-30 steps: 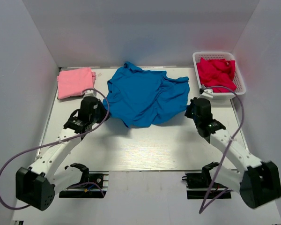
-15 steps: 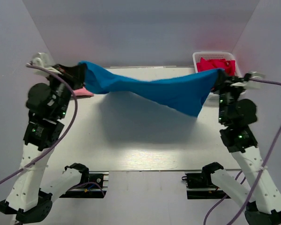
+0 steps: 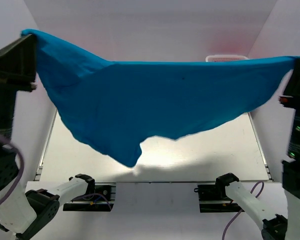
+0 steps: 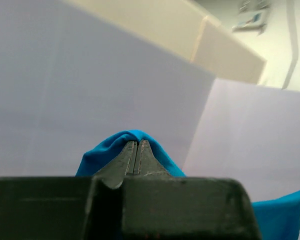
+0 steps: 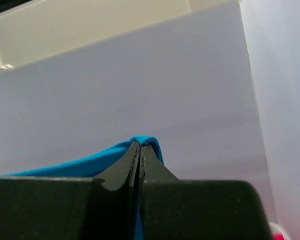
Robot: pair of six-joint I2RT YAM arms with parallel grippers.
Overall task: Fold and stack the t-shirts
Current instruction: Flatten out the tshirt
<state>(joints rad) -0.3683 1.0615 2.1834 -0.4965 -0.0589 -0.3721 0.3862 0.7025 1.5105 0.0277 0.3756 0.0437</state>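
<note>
Blue t-shirt (image 3: 165, 95): stretched aloft between left end effector (image 4: 136, 150) and right end effector (image 5: 140, 150), both clamped onto its edge; we judge, for flattening.

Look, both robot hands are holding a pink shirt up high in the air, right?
Not pink: the shirt is blue. The top view shows it stretched high between the left gripper and right gripper, both pinching it.

Bright, diffuse; t-shirt (image 3: 155, 100) shadows table (image 3: 230, 150) (wrist foregrounds blurred).
</note>
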